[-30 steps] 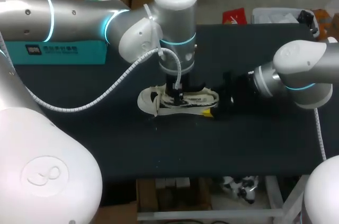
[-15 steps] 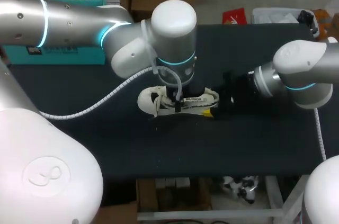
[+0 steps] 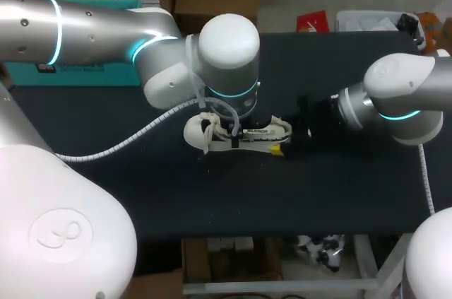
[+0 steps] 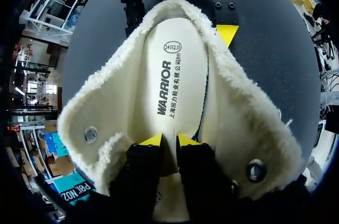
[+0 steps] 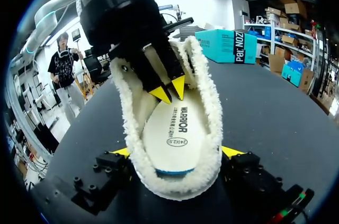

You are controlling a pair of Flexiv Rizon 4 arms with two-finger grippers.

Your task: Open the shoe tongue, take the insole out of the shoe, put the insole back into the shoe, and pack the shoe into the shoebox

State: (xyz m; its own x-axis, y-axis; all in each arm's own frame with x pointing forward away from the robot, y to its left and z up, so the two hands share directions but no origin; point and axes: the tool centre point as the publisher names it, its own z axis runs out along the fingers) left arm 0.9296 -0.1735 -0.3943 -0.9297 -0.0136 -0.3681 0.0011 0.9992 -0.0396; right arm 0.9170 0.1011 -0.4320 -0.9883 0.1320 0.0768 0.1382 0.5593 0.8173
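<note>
Left end effector [image 3: 236,134], fingers drawn nearly together, dips into a fleece-lined shoe [image 3: 200,132] at the middle of the dark tabletop [image 3: 212,200] in the head view, while the right end effector [image 3: 284,146] clasps the heel. Left wrist view: its yellow tips rest on the insole [image 4: 177,75] lying inside the shoe. Right wrist view: wide-spread fingers [image 5: 231,151] press the heel from both sides.

I log one item for this report: the table [image 3: 176,200]. Its top is black and matte. Its near edge runs straight across my head view.
</note>
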